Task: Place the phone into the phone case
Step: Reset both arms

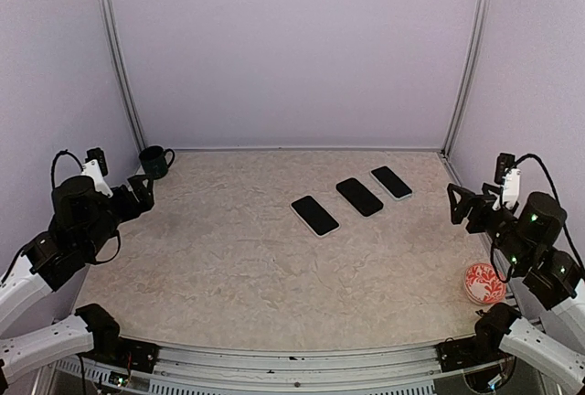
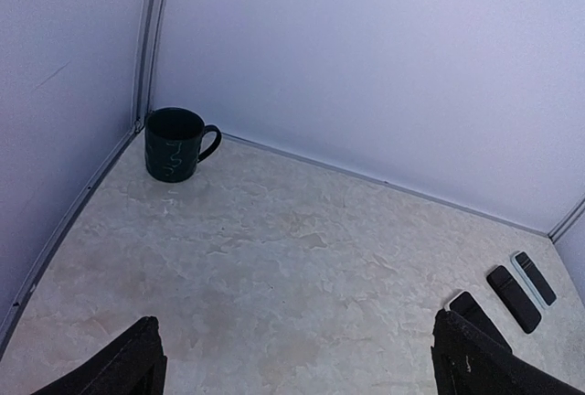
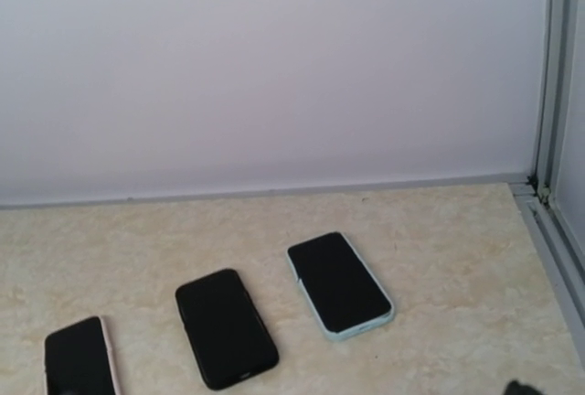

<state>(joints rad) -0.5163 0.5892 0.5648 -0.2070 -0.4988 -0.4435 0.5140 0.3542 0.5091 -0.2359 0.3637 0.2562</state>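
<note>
Your left end effector [image 1: 144,190] hangs above the left edge of the table [image 1: 228,267] with its fingers spread apart and nothing between them; in the left wrist view both fingertips frame bare table. Your right end effector [image 1: 460,205] hangs at the right edge, also apart and empty as far as the top view shows; its own wrist view catches only a sliver of one finger.

Three flat dark slabs lie in a diagonal row on the table's far right half, well apart from both end effectors. The far one [image 3: 340,284] has a pale mint rim around its black face. The middle one [image 3: 225,326] is black all over. The near one [image 3: 80,357] shows a pale pinkish edge. A coloured rim around a dark face would fit a phone already seated in a case, but the pictures do not settle which slab is a bare phone, which an empty case, or whether a phone is already seated.

Before you commit either arm, establish which slab is which. Whichever you handle, note that these lie flat and thin, so a grasp needs the fingers across the short width, square to the long edges.

A dark mug [image 1: 155,161] stands in the far left corner and a red patterned bowl [image 1: 484,282] rests near the right arm; keep clear of both.
</note>
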